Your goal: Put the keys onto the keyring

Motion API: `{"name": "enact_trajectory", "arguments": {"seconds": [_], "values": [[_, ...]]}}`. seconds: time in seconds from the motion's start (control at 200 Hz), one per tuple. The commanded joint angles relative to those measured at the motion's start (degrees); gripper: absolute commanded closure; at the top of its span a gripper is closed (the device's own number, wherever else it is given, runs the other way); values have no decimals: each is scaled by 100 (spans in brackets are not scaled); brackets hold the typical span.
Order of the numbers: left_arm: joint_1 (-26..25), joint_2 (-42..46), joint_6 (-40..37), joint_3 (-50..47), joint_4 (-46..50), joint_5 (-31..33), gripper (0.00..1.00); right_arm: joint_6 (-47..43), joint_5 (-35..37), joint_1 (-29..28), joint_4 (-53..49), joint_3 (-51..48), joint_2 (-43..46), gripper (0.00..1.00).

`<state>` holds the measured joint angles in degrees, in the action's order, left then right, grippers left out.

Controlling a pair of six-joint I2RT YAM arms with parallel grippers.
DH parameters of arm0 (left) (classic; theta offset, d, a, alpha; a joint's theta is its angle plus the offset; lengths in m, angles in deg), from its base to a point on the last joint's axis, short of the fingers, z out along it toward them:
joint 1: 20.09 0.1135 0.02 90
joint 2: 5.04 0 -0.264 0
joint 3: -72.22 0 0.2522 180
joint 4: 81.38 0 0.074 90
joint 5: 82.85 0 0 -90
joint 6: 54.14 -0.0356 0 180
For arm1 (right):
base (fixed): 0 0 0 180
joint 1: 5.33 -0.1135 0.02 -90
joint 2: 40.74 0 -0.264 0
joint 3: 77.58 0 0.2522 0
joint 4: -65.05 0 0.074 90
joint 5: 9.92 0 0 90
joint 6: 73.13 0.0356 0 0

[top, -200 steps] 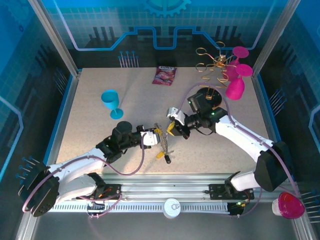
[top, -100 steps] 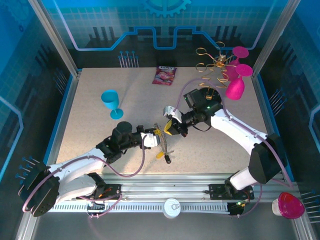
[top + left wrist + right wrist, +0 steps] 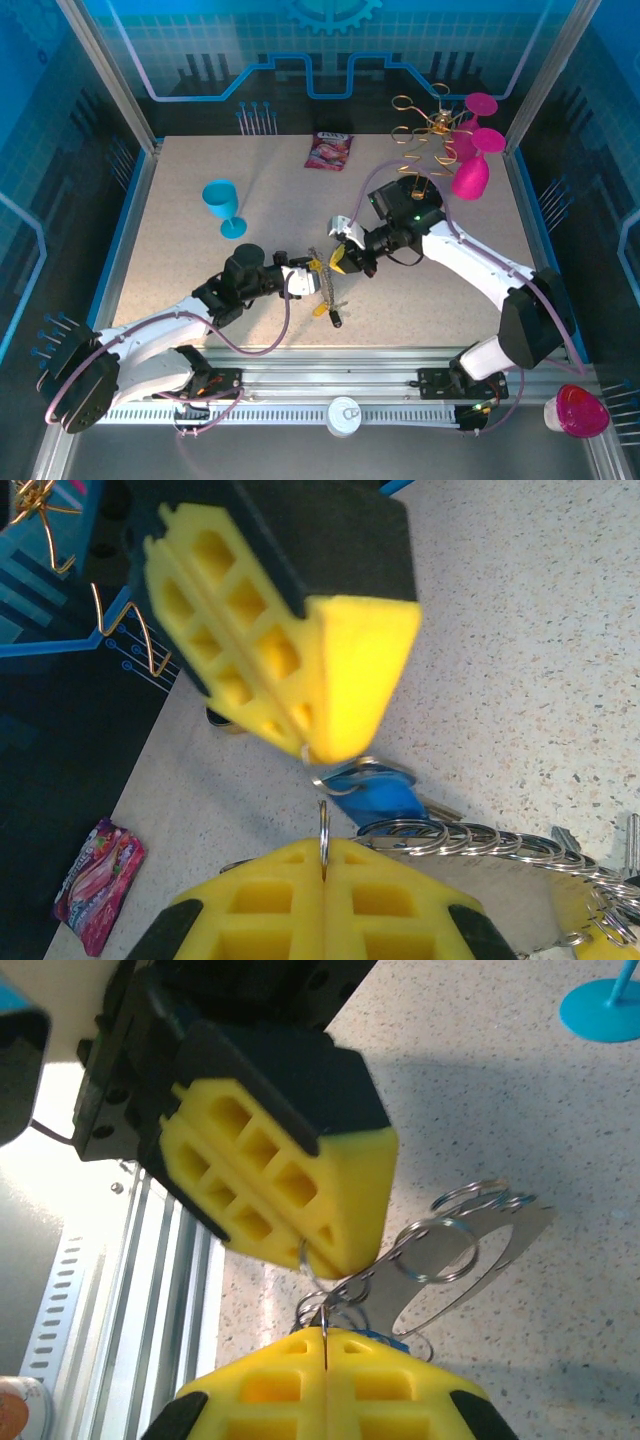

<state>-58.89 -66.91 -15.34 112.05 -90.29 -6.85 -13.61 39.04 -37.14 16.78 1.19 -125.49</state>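
The keyring (image 3: 325,288) hangs as a floppy chain of silvery rings over the table in front of the arms, also seen close up (image 3: 470,838) (image 3: 440,1250). My left gripper (image 3: 313,268) (image 3: 323,855) is shut on one thin ring at the chain's end. My right gripper (image 3: 337,260) (image 3: 325,1338) faces it tip to tip, shut on the small ring of the blue key (image 3: 375,792). The two grippers almost touch. A yellow key (image 3: 320,310) and a black key (image 3: 336,320) are at the chain's near end.
A blue goblet (image 3: 222,205) stands to the left. A snack packet (image 3: 329,150) lies at the back. The gold wire rack (image 3: 425,125) and pink goblets (image 3: 470,175) stand at the back right. The metal rail (image 3: 340,375) runs along the near edge.
My right gripper has barely moved with the blue key, staying close to the left gripper's tip. The left arm has held still.
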Motion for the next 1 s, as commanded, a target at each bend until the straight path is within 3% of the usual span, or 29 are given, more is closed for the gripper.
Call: {"name": "enact_trajectory", "arguments": {"seconds": [0.0,0.996], "values": [[-21,17,-88,-32,-333,-211,100,-28,-185,35,-63,-67,125,100],[-17,128,-201,-53,-176,-290,100,481,190,17,339,303,-339,100]]}}
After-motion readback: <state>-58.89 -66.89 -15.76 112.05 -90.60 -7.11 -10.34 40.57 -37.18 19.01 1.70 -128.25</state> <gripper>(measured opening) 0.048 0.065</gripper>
